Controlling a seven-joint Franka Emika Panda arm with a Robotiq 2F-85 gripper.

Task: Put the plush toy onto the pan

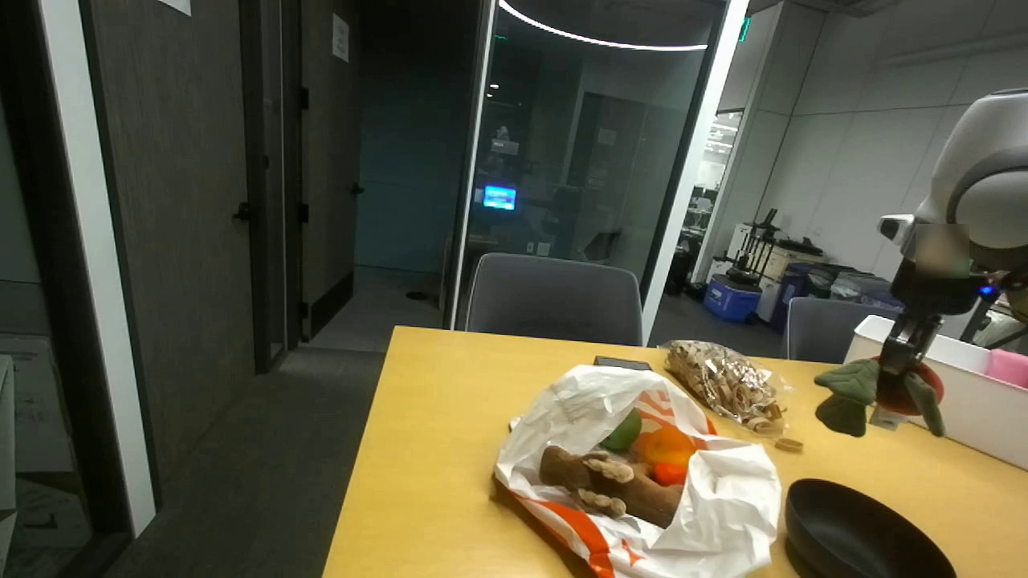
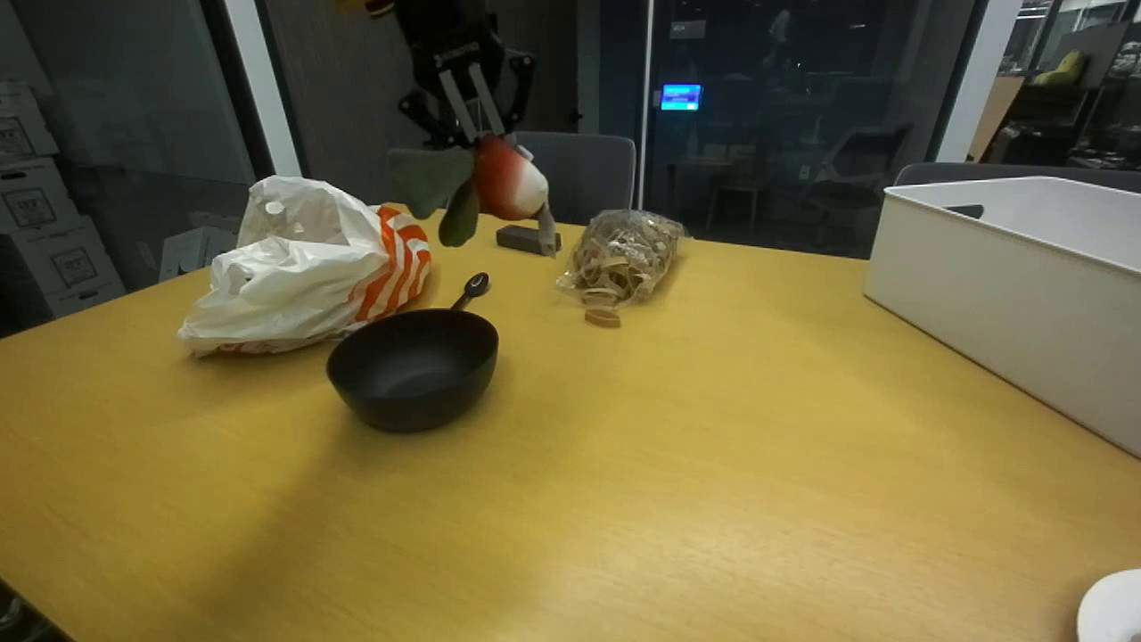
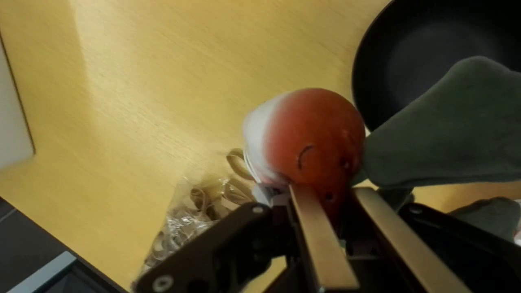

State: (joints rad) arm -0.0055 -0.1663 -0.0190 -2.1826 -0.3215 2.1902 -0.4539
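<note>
The plush toy (image 2: pixel 504 183), red and white with green leaves (image 1: pixel 850 381), is in the grasp of the gripper (image 3: pixel 330 192), which holds it clear of the worktop (image 2: pixel 713 446); in the wrist view the fingers (image 3: pixel 315 232) cover part of the red side, and exactly where the tips press is hard to make out. Below the gripper in both exterior views sits the black pan (image 2: pixel 414 374), cropped by the bottom of an exterior view; in the wrist view it is cropped too, and a leaf hides part of it. A dark stub (image 2: pixel 476 285) pokes out behind its rim, and whether it is the handle I cannot tell. Left of the gripper in both exterior views lies a white plastic bag (image 1: pixel 723 502), holding a long brown knobbly piece (image 1: pixel 638 491) and a partly covered orange round thing (image 1: pixel 666 445). In an exterior view, a clear bag of tan strips (image 2: pixel 624 257) lies below and right of the gripper, a dark block (image 2: pixel 520 238) is partly hidden by the toy, and a white bin (image 2: pixel 998 294), farther right, is cut off.
</note>
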